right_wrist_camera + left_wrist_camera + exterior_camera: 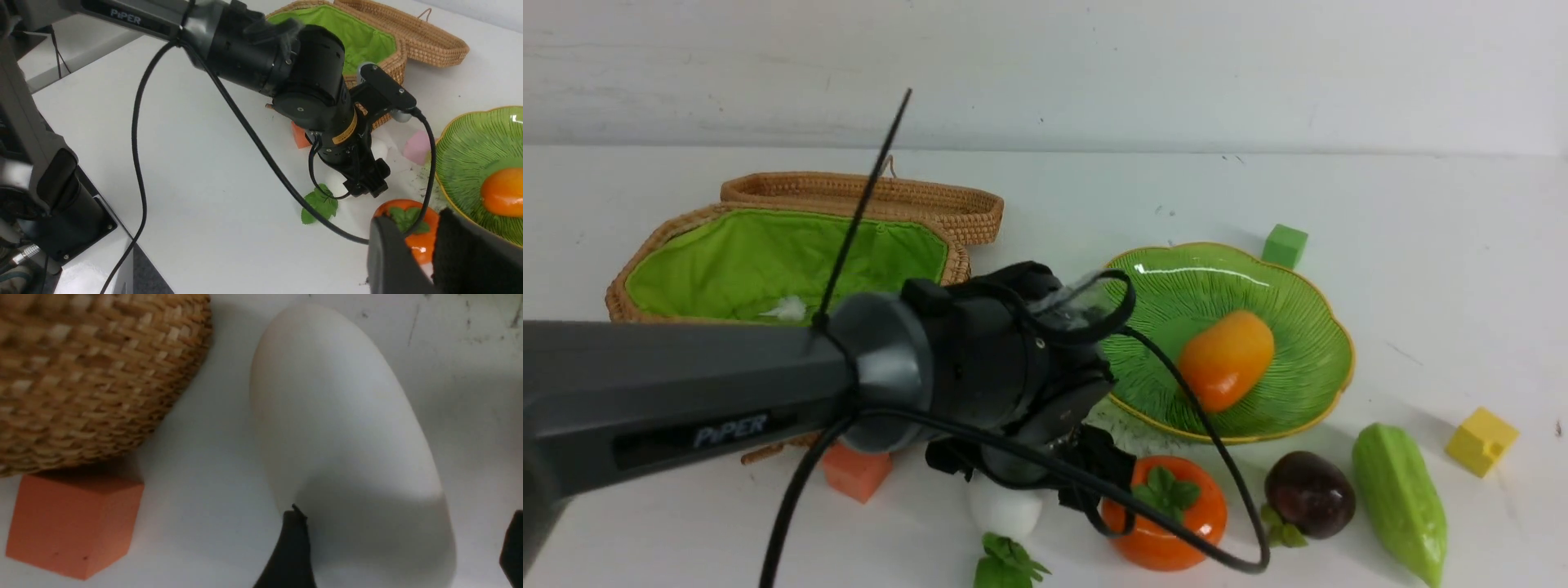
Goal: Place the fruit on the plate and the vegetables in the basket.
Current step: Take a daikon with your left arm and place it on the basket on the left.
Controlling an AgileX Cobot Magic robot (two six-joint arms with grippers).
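1. The basket (619,296) is woven tan wicker, rough and matt; its lining (768,261) is bright green cloth, softly creased.
2. The plate (1298,318) looks glazed: glossy and ribbed, with bright highlights.
3. The mango (1227,359), persimmon (1209,506) and mangosteen (1309,492) are smooth and shiny, like plastic.
4. The radish (347,437) is smooth, matt white.
5. The orange cube (73,526) is matt.
6. The table (1421,212) is matt white and lightly scuffed.

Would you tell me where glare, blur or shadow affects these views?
Front view: glare streaks the plate. Left wrist view: the basket is blurred, the radish partly shadowed. Right wrist view: the right gripper looms dark and soft.
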